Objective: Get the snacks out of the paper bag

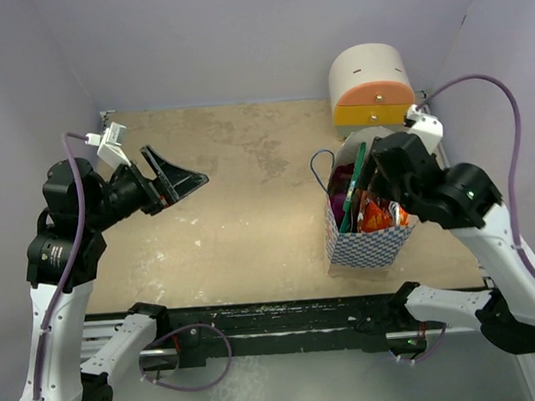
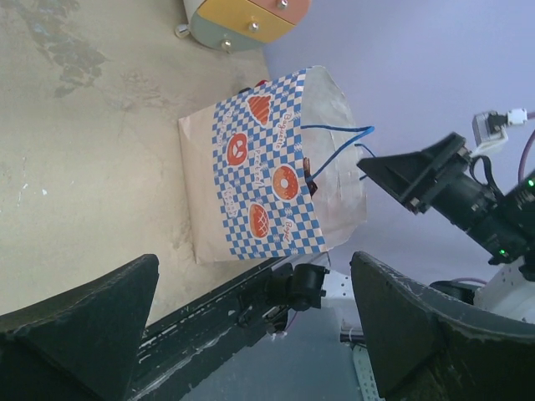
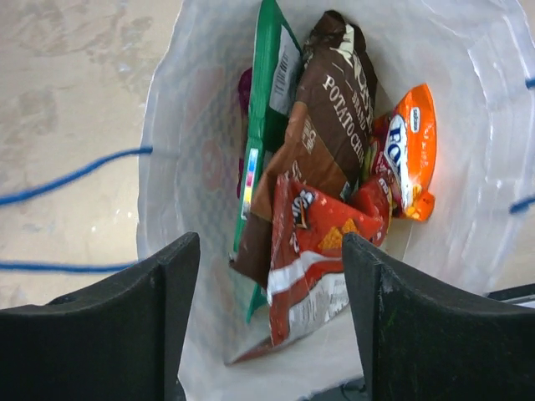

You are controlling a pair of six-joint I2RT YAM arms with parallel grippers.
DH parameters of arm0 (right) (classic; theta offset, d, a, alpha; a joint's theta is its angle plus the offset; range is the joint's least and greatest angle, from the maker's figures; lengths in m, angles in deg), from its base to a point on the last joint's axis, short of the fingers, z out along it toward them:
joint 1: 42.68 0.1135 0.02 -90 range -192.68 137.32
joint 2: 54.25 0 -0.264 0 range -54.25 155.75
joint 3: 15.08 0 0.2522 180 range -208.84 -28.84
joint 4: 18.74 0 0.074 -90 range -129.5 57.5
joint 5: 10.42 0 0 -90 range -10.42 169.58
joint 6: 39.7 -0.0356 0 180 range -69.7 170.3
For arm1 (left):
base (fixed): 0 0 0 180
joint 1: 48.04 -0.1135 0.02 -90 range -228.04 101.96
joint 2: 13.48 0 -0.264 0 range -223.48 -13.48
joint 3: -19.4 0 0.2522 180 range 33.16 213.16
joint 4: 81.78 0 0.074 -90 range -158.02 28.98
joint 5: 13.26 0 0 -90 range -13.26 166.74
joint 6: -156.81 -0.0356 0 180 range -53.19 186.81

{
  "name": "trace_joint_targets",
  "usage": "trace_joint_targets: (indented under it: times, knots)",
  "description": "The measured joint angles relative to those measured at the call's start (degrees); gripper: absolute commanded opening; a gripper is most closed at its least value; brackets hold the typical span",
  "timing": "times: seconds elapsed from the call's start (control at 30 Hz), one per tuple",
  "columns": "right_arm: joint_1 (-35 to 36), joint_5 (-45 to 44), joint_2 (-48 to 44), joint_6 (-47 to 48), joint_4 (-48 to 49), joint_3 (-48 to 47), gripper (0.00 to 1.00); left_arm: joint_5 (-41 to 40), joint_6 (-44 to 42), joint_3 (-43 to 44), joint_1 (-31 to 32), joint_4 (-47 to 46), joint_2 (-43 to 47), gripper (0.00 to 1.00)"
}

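Note:
The paper bag (image 1: 370, 241), blue-checked with blue string handles, stands upright at the table's right front and also shows in the left wrist view (image 2: 267, 175). In the right wrist view I look down into it (image 3: 184, 125): a dark brown chip bag (image 3: 330, 125), a green packet (image 3: 269, 75), a red-and-white packet (image 3: 311, 267), an orange packet (image 3: 411, 146) and a magenta sliver (image 3: 244, 83). My right gripper (image 3: 267, 242) is open and empty, just above the bag's mouth (image 1: 377, 167). My left gripper (image 1: 179, 181) is open and empty, held in the air far left of the bag (image 2: 251, 276).
A cream domed mini cabinet (image 1: 370, 88) with orange and yellow drawers stands right behind the bag, against the back wall. The black base rail (image 1: 276, 319) runs along the near table edge. Purple walls close in the left, back and right sides.

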Motion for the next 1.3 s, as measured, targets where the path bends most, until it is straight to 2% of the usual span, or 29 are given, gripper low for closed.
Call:
trace_joint_targets:
  times: [0.1,0.27,0.37,0.43,0.73,1.0,1.07,1.17,1.3]
  knots:
    - [-1.7,-1.4,5.3,2.8,2.1,-1.0,0.67,0.5,-0.2,0.5,0.0,0.8,-0.2,1.0]
    - [-9.9,1.2,13.6,10.6,9.8,-0.7,0.62,0.8,-0.9,0.6,0.0,2.6,-0.1,1.0]
    - [-12.5,2.8,16.5,14.0,13.3,-0.2,0.52,0.8,-1.2,1.0,0.0,3.8,0.0,0.99]
    - [-13.6,4.1,17.8,15.8,15.6,0.1,0.47,0.7,-1.6,1.4,0.0,4.6,0.1,0.99]
    - [-17.3,6.9,21.3,17.6,22.0,5.6,0.45,0.3,-3.1,3.2,0.0,6.6,-0.5,0.99]
    - [-18.0,8.7,22.9,17.9,26.3,10.5,0.34,-0.3,-4.2,3.7,0.0,8.0,-1.7,0.99]
    - [-18.0,8.7,23.5,17.4,27.2,10.7,0.27,-0.5,-4.3,3.8,0.0,8.2,-1.9,0.99]
    - [-18.0,8.7,23.6,16.0,27.6,11.7,0.21,-0.7,-4.5,4.0,0.0,8.2,-2.1,0.99]
    - [-18.0,8.8,23.3,14.2,27.8,12.9,0.04,-0.9,-4.5,4.1,0.0,8.2,-2.2,0.99]
